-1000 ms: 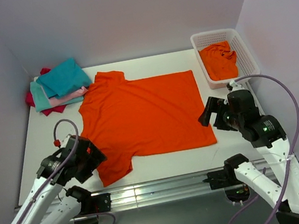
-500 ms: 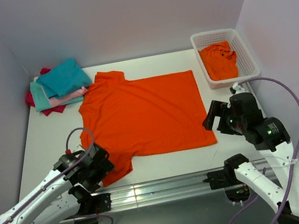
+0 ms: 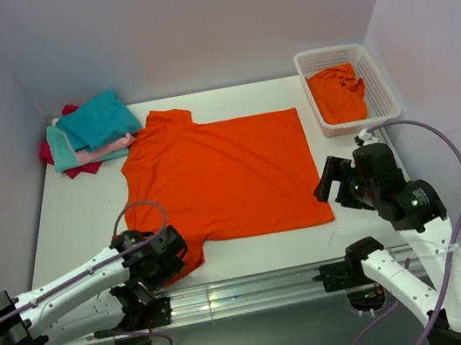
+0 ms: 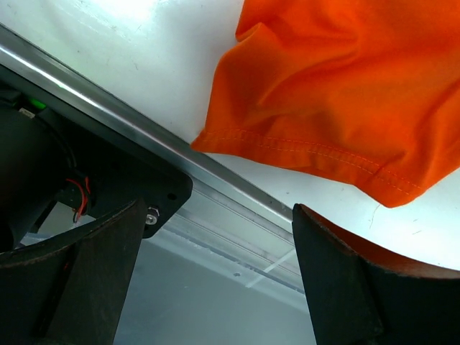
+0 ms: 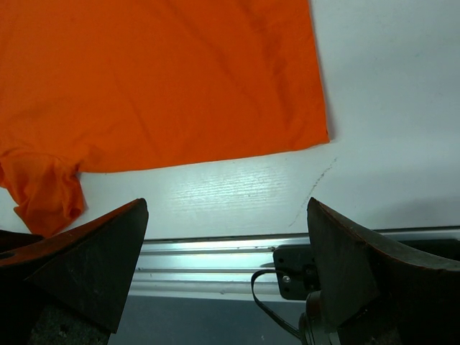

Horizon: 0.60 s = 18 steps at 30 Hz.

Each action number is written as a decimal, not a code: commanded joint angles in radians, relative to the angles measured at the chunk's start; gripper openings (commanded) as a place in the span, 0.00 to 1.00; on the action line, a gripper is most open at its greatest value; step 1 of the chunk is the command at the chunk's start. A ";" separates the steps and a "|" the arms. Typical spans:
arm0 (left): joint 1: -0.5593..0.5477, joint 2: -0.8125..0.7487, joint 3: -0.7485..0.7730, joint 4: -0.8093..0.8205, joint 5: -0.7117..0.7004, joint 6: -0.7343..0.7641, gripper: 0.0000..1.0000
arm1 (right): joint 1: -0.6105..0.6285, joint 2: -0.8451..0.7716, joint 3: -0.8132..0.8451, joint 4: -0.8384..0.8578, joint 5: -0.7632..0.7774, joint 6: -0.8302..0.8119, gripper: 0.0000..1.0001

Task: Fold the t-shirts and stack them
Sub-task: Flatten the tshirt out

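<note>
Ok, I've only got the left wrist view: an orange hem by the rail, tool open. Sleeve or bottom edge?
Observer: Sleeve. The left tool sits at the near sleeve of the spread orange t-shirt.
Operator: And the other arm?
Observer: The right tool is open beside the shirt's near hem corner, gripping nothing.
Operator: Anything folded yet?
Observer: A folded stack, teal on top, lies at the far left.

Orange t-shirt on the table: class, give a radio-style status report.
Left gripper open, short of near sleeve. Right gripper open, beside the hem corner. Orange t-shirt flat, unfolded. Nothing lying on it.
</note>
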 commanded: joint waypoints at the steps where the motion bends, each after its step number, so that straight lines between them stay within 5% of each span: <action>1: -0.019 -0.002 0.033 -0.045 -0.019 -0.064 0.89 | 0.005 0.038 0.033 0.025 0.019 -0.001 0.98; 8: -0.050 -0.014 0.000 0.000 -0.062 -0.147 0.87 | 0.003 0.073 0.062 0.006 0.029 -0.033 0.98; 18: -0.058 0.274 0.078 0.035 -0.131 -0.172 0.84 | 0.007 0.093 0.071 -0.011 0.008 -0.042 0.98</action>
